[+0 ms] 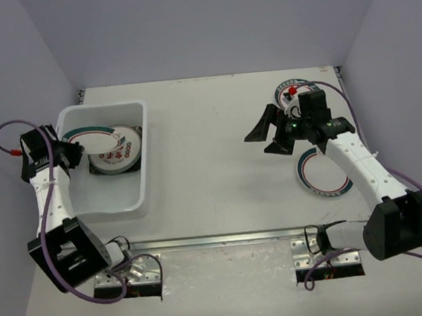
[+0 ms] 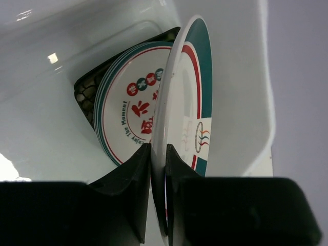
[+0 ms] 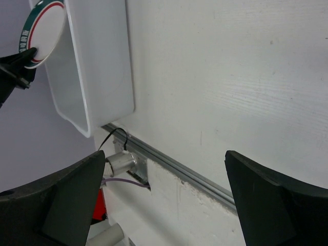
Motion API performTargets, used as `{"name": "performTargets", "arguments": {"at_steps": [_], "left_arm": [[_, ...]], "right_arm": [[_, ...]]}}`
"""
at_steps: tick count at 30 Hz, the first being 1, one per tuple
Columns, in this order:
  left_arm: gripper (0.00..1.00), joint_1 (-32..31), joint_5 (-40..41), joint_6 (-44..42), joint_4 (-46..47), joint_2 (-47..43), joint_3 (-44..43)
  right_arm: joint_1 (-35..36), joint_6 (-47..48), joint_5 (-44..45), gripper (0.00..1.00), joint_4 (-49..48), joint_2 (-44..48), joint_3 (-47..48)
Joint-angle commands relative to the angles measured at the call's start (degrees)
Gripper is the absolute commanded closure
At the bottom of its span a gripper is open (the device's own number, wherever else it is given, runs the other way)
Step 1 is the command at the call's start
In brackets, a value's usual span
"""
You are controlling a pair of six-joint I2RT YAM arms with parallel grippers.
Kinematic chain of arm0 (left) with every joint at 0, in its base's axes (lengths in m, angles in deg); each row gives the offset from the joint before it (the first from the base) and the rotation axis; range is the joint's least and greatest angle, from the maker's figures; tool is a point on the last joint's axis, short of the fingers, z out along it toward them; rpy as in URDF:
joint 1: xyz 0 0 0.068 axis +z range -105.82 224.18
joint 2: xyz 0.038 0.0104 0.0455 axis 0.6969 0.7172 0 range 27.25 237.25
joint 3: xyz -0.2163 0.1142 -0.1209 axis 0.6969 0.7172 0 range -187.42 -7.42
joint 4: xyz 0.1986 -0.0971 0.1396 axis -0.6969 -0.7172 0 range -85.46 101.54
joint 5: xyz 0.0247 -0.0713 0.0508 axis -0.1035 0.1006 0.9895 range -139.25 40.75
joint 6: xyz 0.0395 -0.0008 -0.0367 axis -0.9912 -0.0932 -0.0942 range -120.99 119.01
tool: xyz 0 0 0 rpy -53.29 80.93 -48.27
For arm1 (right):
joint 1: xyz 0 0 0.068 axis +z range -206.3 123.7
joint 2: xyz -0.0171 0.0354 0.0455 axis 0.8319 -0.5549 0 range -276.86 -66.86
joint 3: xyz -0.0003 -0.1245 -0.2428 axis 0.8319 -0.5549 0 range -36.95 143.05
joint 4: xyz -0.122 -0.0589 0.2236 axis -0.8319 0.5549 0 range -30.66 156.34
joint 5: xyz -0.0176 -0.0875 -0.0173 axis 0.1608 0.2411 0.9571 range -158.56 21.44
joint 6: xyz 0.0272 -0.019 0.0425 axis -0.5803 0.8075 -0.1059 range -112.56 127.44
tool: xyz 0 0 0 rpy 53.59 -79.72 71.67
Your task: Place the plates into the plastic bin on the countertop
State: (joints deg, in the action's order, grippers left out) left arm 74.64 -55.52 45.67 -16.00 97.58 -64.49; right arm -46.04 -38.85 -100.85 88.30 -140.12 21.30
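- The left hand [image 1: 74, 149] is seen over the left side of the plastic bin [image 1: 114, 197], shut tight on the rim of a teal-rimmed plate [image 1: 97, 139].
- In the left wrist view, that teal-rimmed plate [image 2: 187, 102] is held on edge, almost upright. It is pinched at its lower rim between the two black fingers [image 2: 133, 174] of the left hand [image 2: 158, 149].
- The held plate is white, with a teal outer band, a thin red ring inside it and a small printed label near the rim.
- It hangs inside the outline of the bin, above its floor; whether its far edge touches anything cannot be told.
- A stack of plates [image 2: 133, 113], round and white with red characters and ringed rims, lies flat in the far right part of the bin.
- Under the stack a black square plate [image 2: 84, 95] can be made out, with its corners showing past the round ones.
- The bin stands on the left part of the surface [image 1: 212, 173], near the metal rail [image 1: 226, 239].
- The right hand [image 1: 271, 136] is held above the right part of the surface, with its fingers spread wide and nothing between them.
- In the right wrist view, the two fingers [image 3: 51, 205] are far apart, with bare surface, the rail and the bin [image 3: 102, 66] seen between them.
- Two more plates lie flat on the right side of the surface, well apart from the bin.
- One is a teal-rimmed plate with a red ring [image 1: 292, 89] near the far edge, and the other is a ring-rimmed plate [image 1: 319, 181] nearer the arm bases.
- Both are partly hidden by the right arm.
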Motion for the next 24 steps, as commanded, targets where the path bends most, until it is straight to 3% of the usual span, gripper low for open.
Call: {"name": "performTargets", "arguments": {"at_steps": [1,3,9,10,11,19,24], "left_arm": [[0.87,-0.02,-2.31,1.34,9.16,4.84,-0.03],[0.83,-0.17,-3.42,1.2,10.15,6.18,-0.23],[0.23,-1.34,-3.49,-0.9,5.65,8.54,-2.46],[0.08,-2.7,-0.83,-1.91,1.82,8.88,-3.6],[0.0,-4.35,1.11,-2.76,-1.18,9.39,-4.71],[0.0,-8.83,4.42,-4.82,-9.28,12.02,-4.63],[0.0,-8.39,9.77,-6.2,-16.17,11.03,-9.39]], "right_arm": [[-0.09,2.07,0.49,0.01,0.4,1.81,0.8],[-0.21,2.31,0.53,0.01,0.63,1.94,1.17],[-0.76,3.3,1.88,0.01,1.89,1.46,2.22],[-1.04,2.8,3.71,0.01,3.22,1.13,2.77],[-1.29,2.3,5.34,0.01,4.25,0.8,3.27],[-1.73,-0.64,18.71,0.01,8.56,-1.17,8.1],[-2.1,-0.13,18.19,0.01,9.02,-2.87,10.78]]}}
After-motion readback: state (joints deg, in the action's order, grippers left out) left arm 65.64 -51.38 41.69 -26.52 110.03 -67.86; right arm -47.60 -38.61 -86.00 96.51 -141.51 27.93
